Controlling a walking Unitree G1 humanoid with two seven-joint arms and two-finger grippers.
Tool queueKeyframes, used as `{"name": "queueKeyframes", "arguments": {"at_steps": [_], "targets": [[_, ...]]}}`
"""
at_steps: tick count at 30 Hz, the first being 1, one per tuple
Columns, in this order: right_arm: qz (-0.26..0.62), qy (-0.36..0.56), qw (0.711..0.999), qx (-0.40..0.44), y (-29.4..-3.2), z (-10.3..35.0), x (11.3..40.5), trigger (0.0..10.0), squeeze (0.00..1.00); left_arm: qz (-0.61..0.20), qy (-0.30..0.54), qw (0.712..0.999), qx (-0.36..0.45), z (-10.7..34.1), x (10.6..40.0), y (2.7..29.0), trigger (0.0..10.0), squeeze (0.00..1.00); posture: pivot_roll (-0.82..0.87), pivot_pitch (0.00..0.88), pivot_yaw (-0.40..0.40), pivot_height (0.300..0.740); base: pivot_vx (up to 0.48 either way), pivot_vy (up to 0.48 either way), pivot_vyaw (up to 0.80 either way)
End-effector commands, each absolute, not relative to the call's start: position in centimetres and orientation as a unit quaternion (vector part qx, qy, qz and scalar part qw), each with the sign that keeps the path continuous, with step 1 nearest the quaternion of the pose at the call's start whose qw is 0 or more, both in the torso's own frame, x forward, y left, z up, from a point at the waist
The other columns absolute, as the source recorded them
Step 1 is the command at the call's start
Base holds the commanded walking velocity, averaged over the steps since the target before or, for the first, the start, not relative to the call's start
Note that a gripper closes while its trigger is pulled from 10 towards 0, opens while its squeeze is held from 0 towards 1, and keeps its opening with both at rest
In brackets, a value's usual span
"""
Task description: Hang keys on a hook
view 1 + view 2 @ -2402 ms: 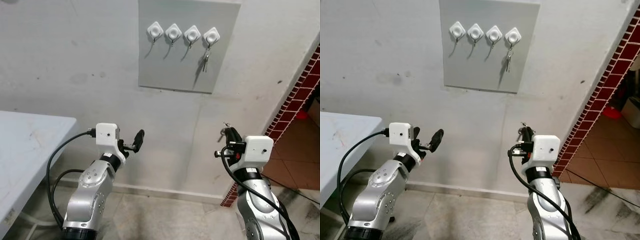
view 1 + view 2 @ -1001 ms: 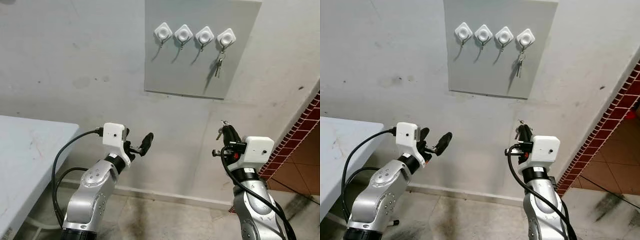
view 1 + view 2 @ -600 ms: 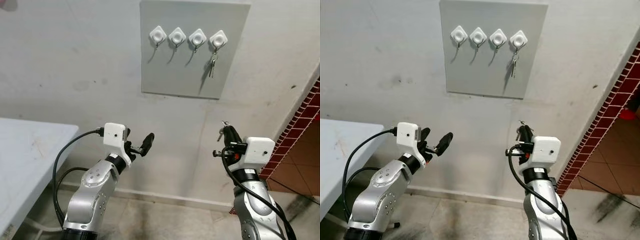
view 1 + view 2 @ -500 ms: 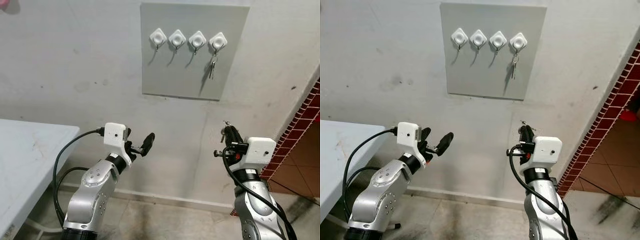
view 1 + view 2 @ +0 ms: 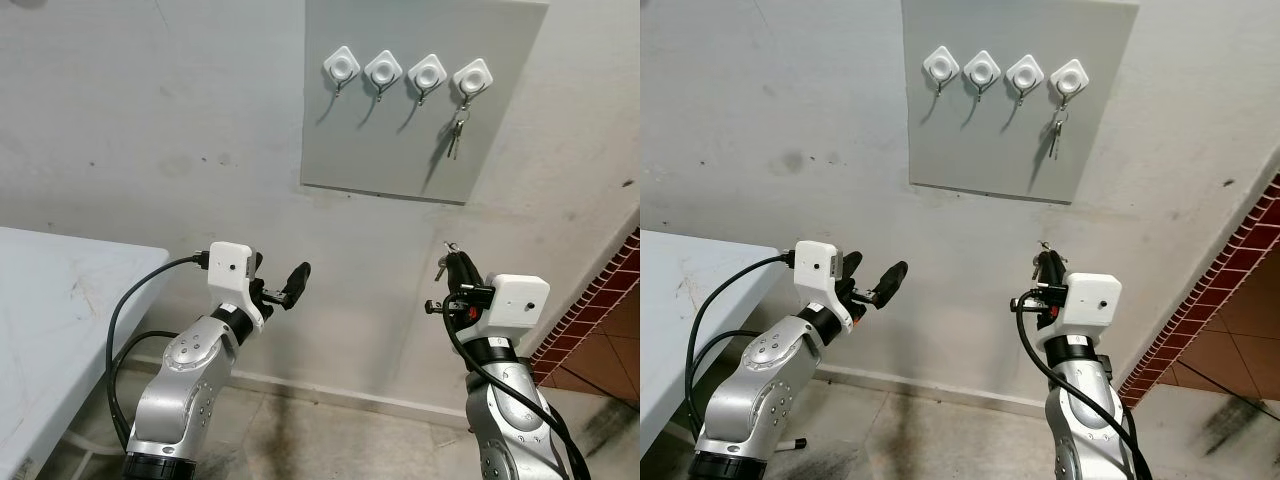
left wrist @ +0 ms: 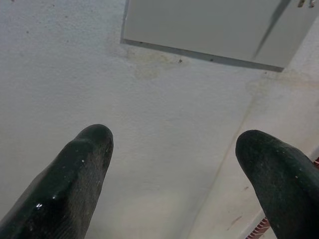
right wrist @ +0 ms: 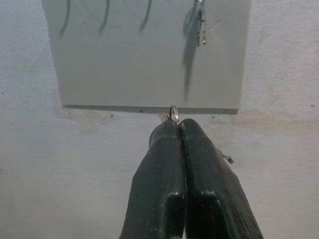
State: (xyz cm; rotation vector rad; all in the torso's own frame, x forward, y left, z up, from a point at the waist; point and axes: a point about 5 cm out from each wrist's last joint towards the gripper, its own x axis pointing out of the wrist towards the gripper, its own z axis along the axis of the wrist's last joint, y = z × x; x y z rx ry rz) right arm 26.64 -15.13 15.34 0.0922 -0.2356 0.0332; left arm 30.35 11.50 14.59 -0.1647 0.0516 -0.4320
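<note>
Keys (image 7: 174,114) are pinched in the right gripper (image 5: 459,268), which is raised in front of the wall at about chest height. The two black fingers (image 7: 175,184) are pressed tight together in the right wrist view, with just the metal ring poking out past the tips and a bit of key sticking out to either side. In the head views a small metal bit can be made out at the top of that gripper, right where the tips meet.

The left gripper (image 5: 288,283) is held up at a similar height on the other side, nothing in it. Its fingers (image 6: 75,174) are spread wide apart, with bare wall seen between them in the left wrist view.

Off to the robot's left, the corner of a pale table (image 5: 60,310) is seen, scuffed on top. Tiled floor (image 5: 930,440) is visible below, where it meets the wall.

Further back and higher up, a grey board (image 5: 420,110) is fixed to the white wall (image 5: 150,120). Four white diamond-shaped hooks (image 5: 407,72) are lined up in a row near its top. Another bunch of keys (image 5: 456,135) is already hung from the rightmost hook (image 5: 473,76); the other three are bare. The board sits well above both grippers. A strip of red brick (image 5: 590,300) is seen on the far right.
</note>
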Motion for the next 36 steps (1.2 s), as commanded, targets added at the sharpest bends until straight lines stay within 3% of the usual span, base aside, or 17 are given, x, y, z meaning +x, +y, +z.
{"name": "queueKeyframes", "arguments": {"at_steps": [1, 22, 36], "targets": [[0.016, -0.129, 0.991, 0.045, -15.0, 15.8, 26.5, 10.0, 0.00, -0.217, 0.022, 0.973, -0.078, 15.0, 30.4, 11.4, 10.0, 0.00, -0.04, 0.031, -0.005, 0.740, 0.375, 0.000, 0.00], [0.016, -0.129, 0.991, 0.046, -14.9, 15.8, 26.4, 10.0, 0.00, -0.220, 0.024, 0.972, -0.073, 14.9, 30.4, 11.0, 10.0, 0.00, -0.05, 0.036, -0.004, 0.740, 0.317, 0.000, 0.00], [0.030, -0.119, 0.991, 0.048, -14.6, 15.6, 26.5, 10.0, 0.00, -0.168, 0.039, 0.978, -0.120, 15.3, 31.4, 11.1, 10.0, 0.00, -0.05, 0.037, -0.013, 0.740, 0.000, 0.000, 0.00]]}}
